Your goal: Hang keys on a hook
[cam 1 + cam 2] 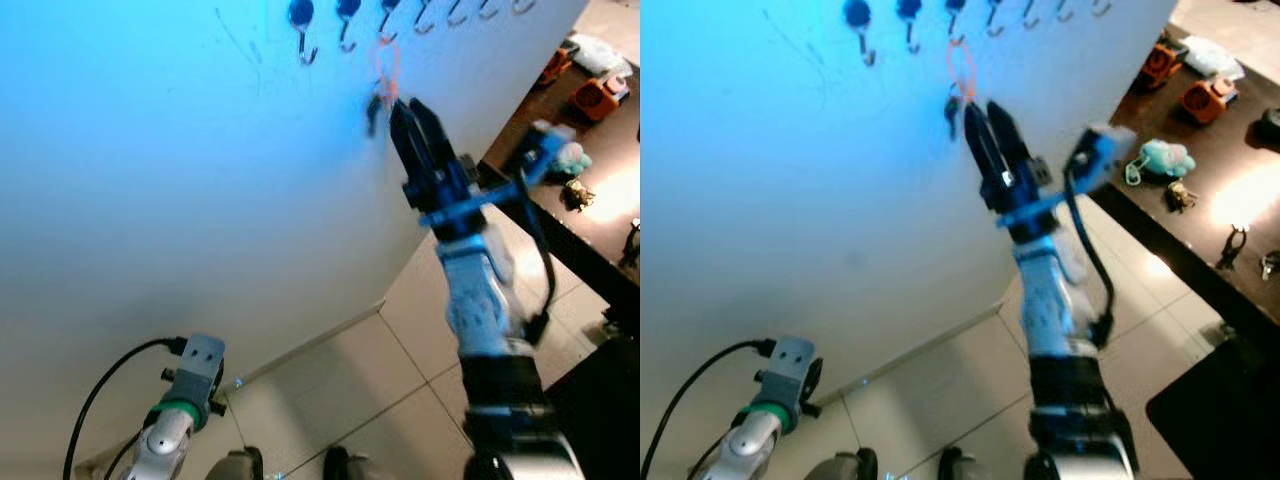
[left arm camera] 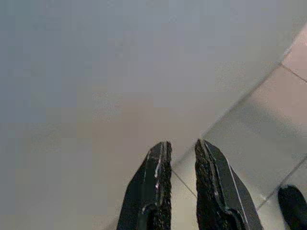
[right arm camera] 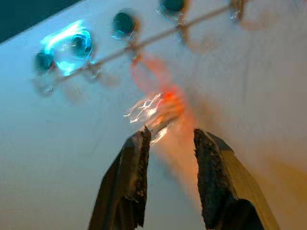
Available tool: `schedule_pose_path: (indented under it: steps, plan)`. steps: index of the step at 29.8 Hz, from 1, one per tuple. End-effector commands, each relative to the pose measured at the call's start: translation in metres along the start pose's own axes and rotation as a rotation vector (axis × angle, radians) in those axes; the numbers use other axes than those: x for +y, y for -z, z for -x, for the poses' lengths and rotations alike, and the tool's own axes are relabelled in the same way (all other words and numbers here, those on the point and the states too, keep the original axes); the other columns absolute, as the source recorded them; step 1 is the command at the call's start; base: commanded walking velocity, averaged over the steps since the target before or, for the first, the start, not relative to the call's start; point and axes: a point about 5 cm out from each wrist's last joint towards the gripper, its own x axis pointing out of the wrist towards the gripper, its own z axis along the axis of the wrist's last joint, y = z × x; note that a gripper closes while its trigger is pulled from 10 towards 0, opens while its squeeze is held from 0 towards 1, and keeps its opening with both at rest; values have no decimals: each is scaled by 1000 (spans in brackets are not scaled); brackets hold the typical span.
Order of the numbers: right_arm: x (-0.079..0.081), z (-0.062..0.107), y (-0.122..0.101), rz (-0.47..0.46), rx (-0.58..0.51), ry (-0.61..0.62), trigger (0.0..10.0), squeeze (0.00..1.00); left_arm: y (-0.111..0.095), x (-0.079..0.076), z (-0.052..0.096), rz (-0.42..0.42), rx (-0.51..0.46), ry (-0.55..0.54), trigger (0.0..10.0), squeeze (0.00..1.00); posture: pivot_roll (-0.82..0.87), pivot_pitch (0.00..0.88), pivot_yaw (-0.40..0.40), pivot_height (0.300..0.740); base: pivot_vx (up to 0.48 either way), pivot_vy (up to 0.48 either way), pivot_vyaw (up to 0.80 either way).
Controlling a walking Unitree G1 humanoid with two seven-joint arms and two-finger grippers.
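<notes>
A bunch of keys (image 1: 376,104) hangs by an orange loop (image 1: 386,62) from a hook (image 1: 388,32) in a row on the white wall. My right gripper (image 1: 412,108) is raised to the wall just right of and below the keys, and it is open. In the right wrist view the blurred keys (image 3: 158,111) and the loop sit just beyond the tips of its fingers (image 3: 139,143), not between them. My left arm (image 1: 188,385) hangs low near the floor, and its gripper (image 2: 182,143) is open and empty, facing the wall's base.
More hooks (image 1: 306,50) line the wall on both sides. A dark table (image 1: 600,240) at the right carries orange items (image 1: 598,95), a teal plush (image 1: 1165,158) and small tools. Beige tile floor (image 1: 380,390) lies below, with my feet (image 1: 340,465) at the bottom.
</notes>
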Motion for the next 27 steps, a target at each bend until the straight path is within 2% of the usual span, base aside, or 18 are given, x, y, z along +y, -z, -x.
schedule_pose_path:
  steps: [1,2,4,5,6,7,8,9,10,13,15,16,18,22,24,25,26,27]
  plan:
    - [2,20,8,7,72,21,10000,0,10,-3,4,-15,38,20,10000,0,14,138,2,740,0,0,0]
    - [2,20,8,7,72,21,10000,0,10,-3,4,-15,38,20,10000,0,14,138,2,740,0,0,0]
    - [-15,83,43,106,283,232,10000,0,13,-4,5,-24,47,30,10000,0,-2,139,0,740,0,0,0]
    - [-20,106,53,145,357,305,10000,0,14,-4,6,-26,51,34,10000,0,-2,139,0,740,0,0,0]
    - [-20,106,53,145,357,305,10000,0,14,-4,6,-26,51,34,10000,0,-2,139,0,740,0,0,0]
    - [-26,132,65,174,446,381,10000,0,15,-5,6,-24,57,39,10000,0,-18,139,1,740,0,0,0]
    - [-26,132,65,174,446,381,10000,0,15,-5,6,-24,57,39,10000,0,-18,139,1,740,0,0,0]
    - [-31,161,76,208,547,473,10000,0,17,-7,6,-35,67,54,10000,0,-18,139,1,740,0,0,0]
    - [-31,161,76,208,547,473,10000,0,17,-7,6,-35,67,54,10000,0,-18,139,1,740,0,0,0]
    - [-37,234,106,237,863,717,10000,0,26,-14,9,-107,98,115,10000,0,-50,135,6,740,0,0,0]
    - [-35,264,114,235,1004,843,10000,0,32,-17,11,-141,125,145,10000,0,-49,133,0,740,0,0,0]
    - [-35,264,114,235,1004,843,10000,0,32,-17,11,-141,125,145,10000,0,-49,133,0,740,0,0,0]
    - [-33,280,118,239,1080,951,10000,0,37,-19,13,-182,154,154,10000,0,-38,129,-7,740,0,0,0]
    - [-27,291,124,223,1143,972,10000,0,44,-18,15,-169,197,152,10000,0,-30,126,-12,740,0,0,0]
    - [-13,308,133,168,1264,945,10000,0,55,-21,20,-169,254,161,10000,0,-18,122,-24,740,0,0,0]
    - [-13,308,133,168,1264,945,10000,0,55,-21,20,-169,254,161,10000,0,-18,122,-24,740,0,0,0]
    - [5,327,143,99,1405,889,10000,0,64,-24,26,-208,299,188,10000,0,-14,119,-28,740,0,0,0]
    - [5,327,143,99,1405,889,10000,0,64,-24,26,-208,299,188,10000,0,-14,119,-28,740,0,0,0]
